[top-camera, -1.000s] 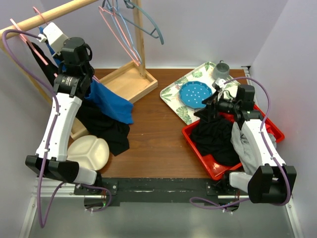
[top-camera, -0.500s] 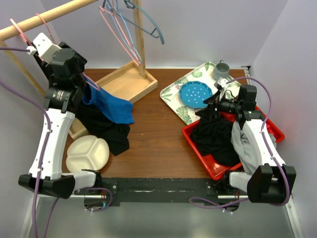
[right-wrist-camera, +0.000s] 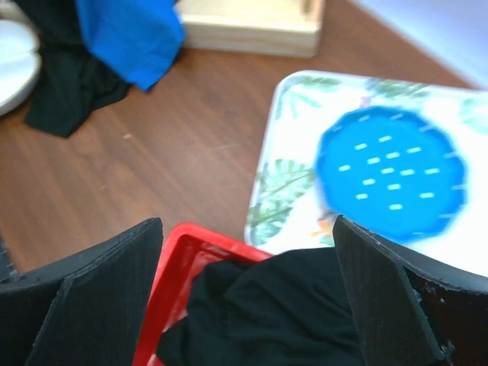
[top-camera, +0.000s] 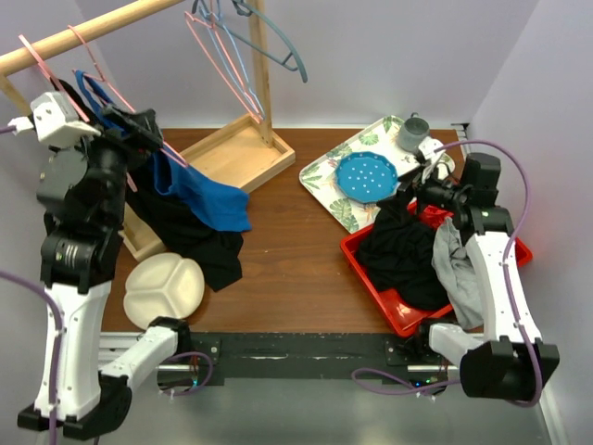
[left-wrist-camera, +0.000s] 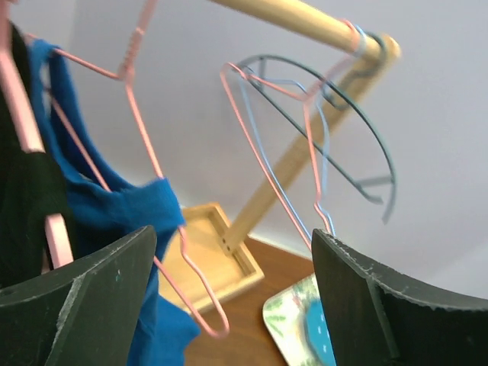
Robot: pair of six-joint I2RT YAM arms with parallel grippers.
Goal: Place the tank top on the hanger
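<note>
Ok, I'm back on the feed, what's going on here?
The left gripper is open and empty up by the rail, right beside the pink hanger. The blue tank top hangs from that hanger by a strap, its lower part slumping toward the black clothes below; whether both straps are on is hard to tell. The right gripper is open too, hovering over the black garment in the red bin, holding nothing.
</note>
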